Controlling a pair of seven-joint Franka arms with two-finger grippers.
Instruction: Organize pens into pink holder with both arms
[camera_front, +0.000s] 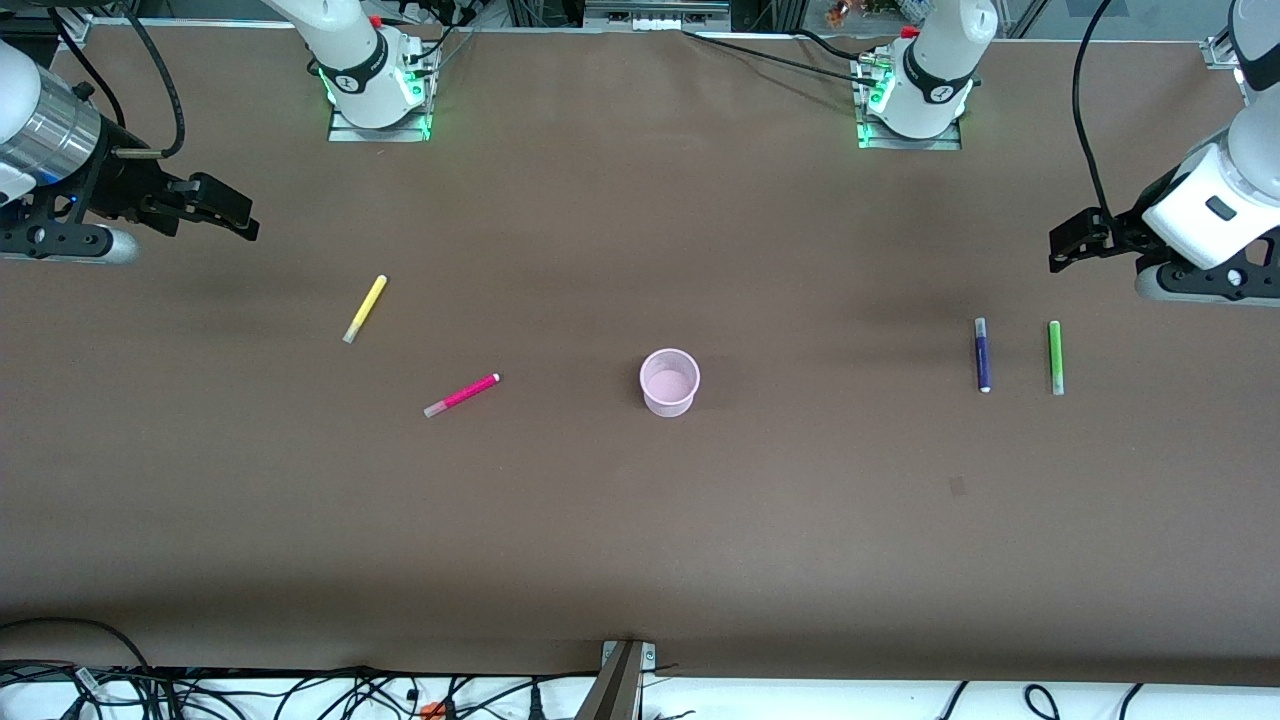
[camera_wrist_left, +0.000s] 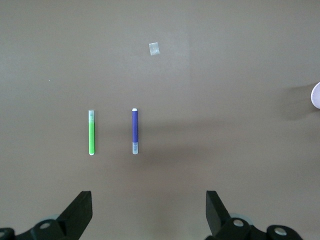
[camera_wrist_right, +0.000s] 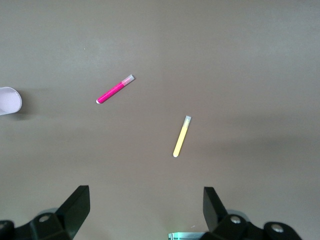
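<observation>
1. My left gripper (camera_front: 1062, 243) hangs in the air over the left arm's end of the table (camera_front: 640, 540); its fingers (camera_wrist_left: 80, 210) stand wide apart with nothing between them.
2. My right gripper (camera_front: 235, 212) hangs over the right arm's end of the table; its fingers (camera_wrist_right: 75, 207) are spread just as wide, and it carries nothing.
3. The pink holder (camera_front: 669, 381) stands upright near the middle of the table, well apart from every pen; nothing is in it; only its edge shows at the border of each wrist view.
4. The yellow pen (camera_front: 364, 309) lies flat and slanted toward the right arm's end; the magenta pen (camera_front: 461, 395) lies nearer the front camera than the yellow one, between it and the holder, also slanted; the two are apart.
5. The dark purple pen (camera_front: 982, 354) and the bright green pen (camera_front: 1055, 357) lie side by side toward the left arm's end, parallel and not touching; the purple one is the closer of the two to the holder.
6. In my left wrist view a small pale scrap (camera_wrist_left: 154, 48) lies flat on the table, apart from the purple pen.
</observation>
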